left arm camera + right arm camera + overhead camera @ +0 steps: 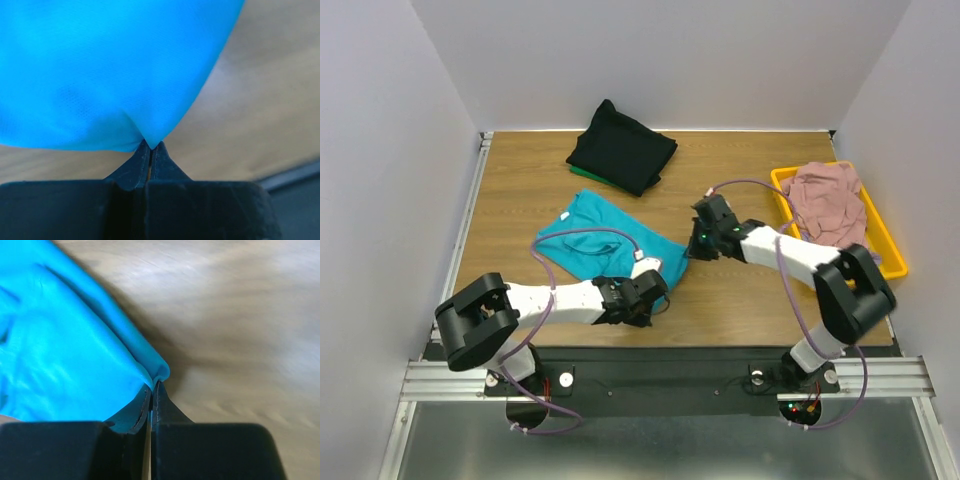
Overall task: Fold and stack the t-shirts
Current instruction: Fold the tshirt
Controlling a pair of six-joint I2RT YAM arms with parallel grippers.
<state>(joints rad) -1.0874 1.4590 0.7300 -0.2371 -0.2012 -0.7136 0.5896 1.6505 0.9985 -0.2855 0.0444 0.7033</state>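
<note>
Teal shirt [605, 240] being folded on the bench [750, 300]
Left of the tray [778, 178], its tray-side edge is being pinched by the left claw [150, 148] and right claw [152, 387], both clenched; a joint lift-over is judged next.

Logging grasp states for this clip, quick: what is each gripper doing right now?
Left gripper: closed, pinching an edge of the teal t-shirt.
Right gripper: closed, pinching a folded edge of the same teal t-shirt.

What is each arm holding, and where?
Both hold the teal t-shirt: the left gripper pinches a point of fabric at its near edge, and the right gripper pinches a folded edge on its right side.
</note>
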